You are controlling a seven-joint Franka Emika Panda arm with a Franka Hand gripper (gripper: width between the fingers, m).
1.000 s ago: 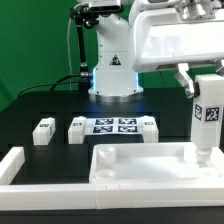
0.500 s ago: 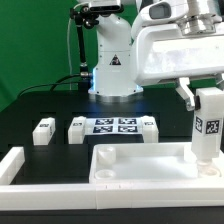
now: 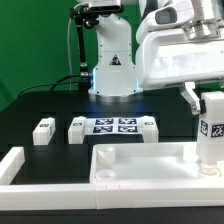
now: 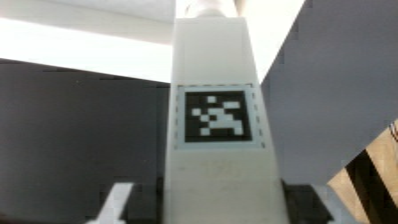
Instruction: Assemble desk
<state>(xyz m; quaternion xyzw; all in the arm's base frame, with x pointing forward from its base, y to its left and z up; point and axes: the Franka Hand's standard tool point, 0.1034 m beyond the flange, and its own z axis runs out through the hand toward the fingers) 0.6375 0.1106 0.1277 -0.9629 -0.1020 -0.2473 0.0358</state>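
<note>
Black table [image 3: 40, 105], tagged leg block [image 3: 210, 128]

White leg block [image 3: 211, 150]; black-and-white tag [image 4: 217, 116]

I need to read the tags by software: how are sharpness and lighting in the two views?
Exterior view: even light, fairly sharp, the tag on the held leg legible, the white tabletop panel bright with faint edges. Wrist view: soft focus, the leg's tag large and legible, the area beside the leg washed out white.
</note>
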